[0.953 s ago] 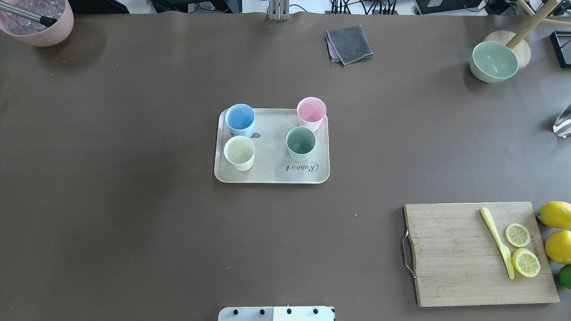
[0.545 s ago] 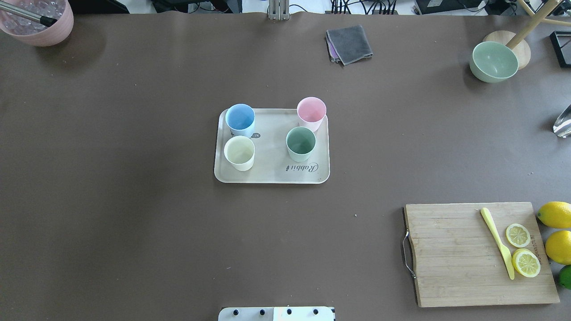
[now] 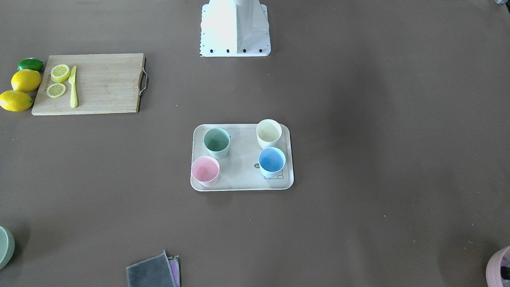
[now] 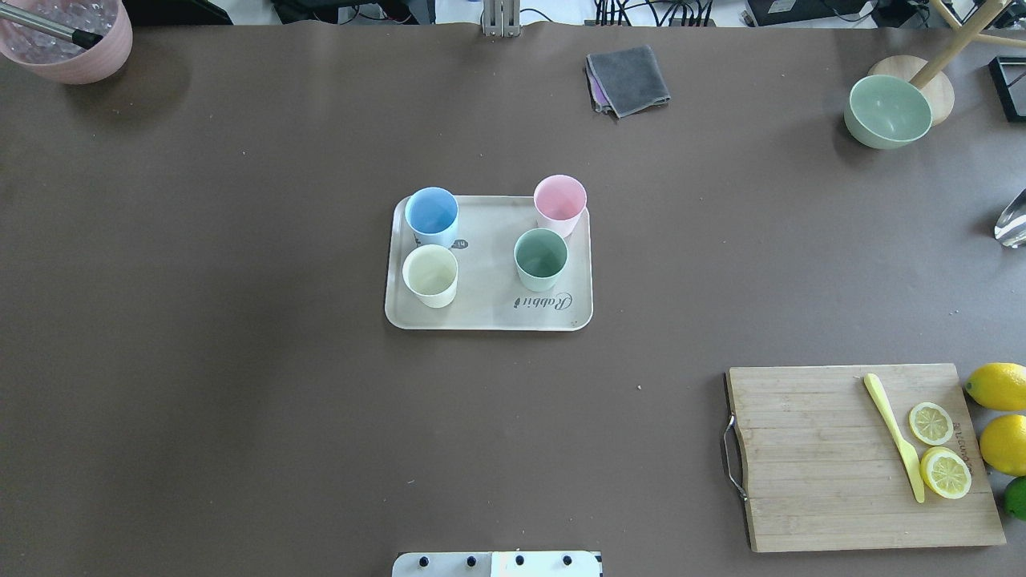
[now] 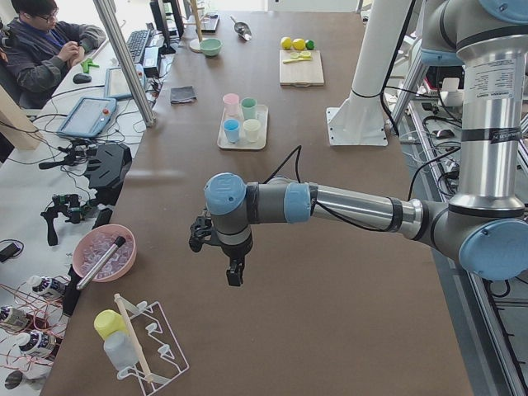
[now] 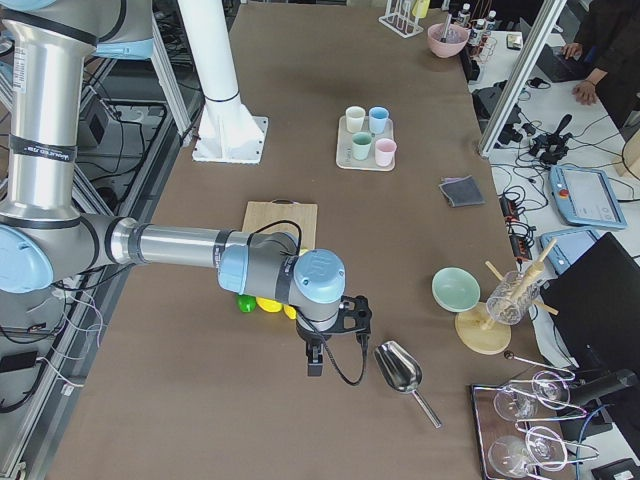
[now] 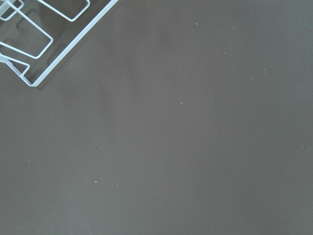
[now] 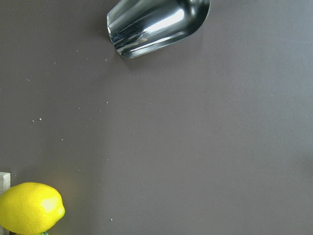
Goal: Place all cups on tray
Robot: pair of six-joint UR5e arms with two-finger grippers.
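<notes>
The beige tray [image 4: 489,276] lies mid-table, also in the front-facing view [image 3: 243,169]. All four cups stand upright on it: light blue cup [image 4: 431,212], cream-white cup [image 4: 430,272], pale pink cup [image 4: 559,200] at the far right corner, mint green cup [image 4: 540,255]. Neither gripper shows in the overhead or front-facing views. My left gripper [image 5: 235,276] hangs over bare table far from the tray, in the exterior left view only. My right gripper [image 6: 315,365] hangs near the lemons, in the exterior right view only. I cannot tell whether either is open or shut.
A wooden cutting board [image 4: 826,457] with lemon slices and a yellow knife lies near right, with lemons [image 4: 998,385] beside it. A grey cloth [image 4: 628,78], a green bowl [image 4: 887,110] and a mauve pot [image 4: 76,36] stand along the far edge. A metal scoop [image 8: 156,24] lies below my right wrist.
</notes>
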